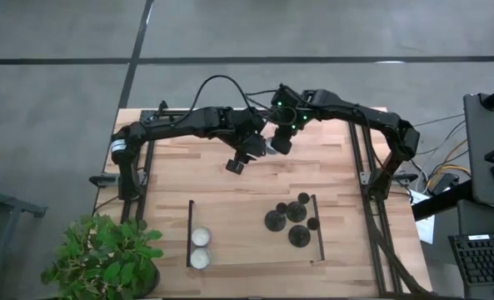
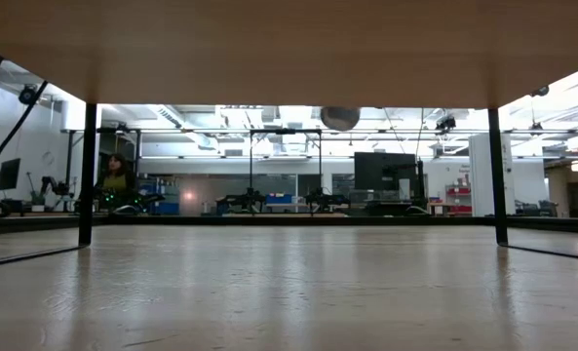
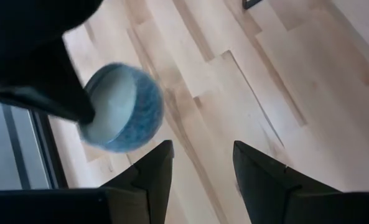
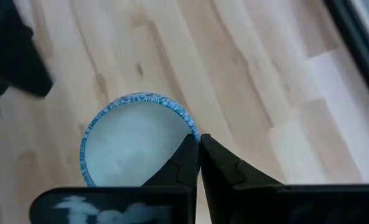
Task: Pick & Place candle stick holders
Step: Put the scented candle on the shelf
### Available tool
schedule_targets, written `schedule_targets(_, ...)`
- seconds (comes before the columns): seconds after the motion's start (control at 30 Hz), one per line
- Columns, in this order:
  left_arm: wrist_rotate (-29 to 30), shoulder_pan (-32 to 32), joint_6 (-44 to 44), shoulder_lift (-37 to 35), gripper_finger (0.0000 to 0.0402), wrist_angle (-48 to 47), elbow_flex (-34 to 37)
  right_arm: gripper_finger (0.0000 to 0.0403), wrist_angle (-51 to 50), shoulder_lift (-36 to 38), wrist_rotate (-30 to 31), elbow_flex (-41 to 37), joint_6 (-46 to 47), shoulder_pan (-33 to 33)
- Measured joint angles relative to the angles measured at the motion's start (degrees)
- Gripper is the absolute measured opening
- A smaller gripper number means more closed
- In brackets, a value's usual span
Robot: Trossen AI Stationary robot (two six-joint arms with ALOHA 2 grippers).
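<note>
My right gripper (image 1: 280,143) is over the table's far middle, shut on a small round cup with a blue wall and white filling (image 4: 134,146). The cup also shows in the left wrist view (image 3: 119,106). My left gripper (image 1: 237,164) is just to its left and nearer, open and empty (image 3: 200,165). The black candle stick holders (image 1: 290,218) stand in a cluster on their disc bases at the near right. Neither gripper is near them. My right gripper pinches the cup's blue rim (image 4: 189,129) between its two fingertips, at one spot on the rim's edge. The cup is lifted clear of the wooden table. Whether one finger is inside the cup, I cannot tell.
Two white candles (image 1: 200,247) stand at the near middle-left beside a thin black rail (image 1: 188,233). A second rail (image 1: 316,229) runs right of the holders. A potted plant (image 1: 105,258) is at the near left corner. Bare wood (image 1: 247,200) lies between the grippers and the holders.
</note>
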State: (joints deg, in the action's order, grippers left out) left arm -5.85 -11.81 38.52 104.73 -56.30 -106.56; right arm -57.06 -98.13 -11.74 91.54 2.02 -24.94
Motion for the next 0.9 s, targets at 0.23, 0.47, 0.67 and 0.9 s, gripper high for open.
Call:
schedule_targets(0.23, 0.2, -0.2, 0.4, -1.1, 0.0165, 0.8, 0.0, 0.0008, -3.6, 0.0, 0.0, 0.0, 1.3, -0.7)
schedule_targets(0.47, -0.6, -0.2, 0.0, -4.2, 0.0165, 4.3, 0.0, 0.0008, -3.7, 0.1, -0.2, 0.0, 2.8, -0.9)
schedule_targets(0.67, -4.1, -0.4, 0.4, -7.3, 0.0165, 5.8, 2.7, 0.0008, -3.6, 0.3, 0.3, 0.0, 3.2, -1.6)
schedule_targets(0.9, -9.7, 0.7, 1.7, -7.4, 0.0165, 12.4, 9.0, 0.0008, -3.2, 0.3, -1.6, 0.0, 0.9, -0.9)
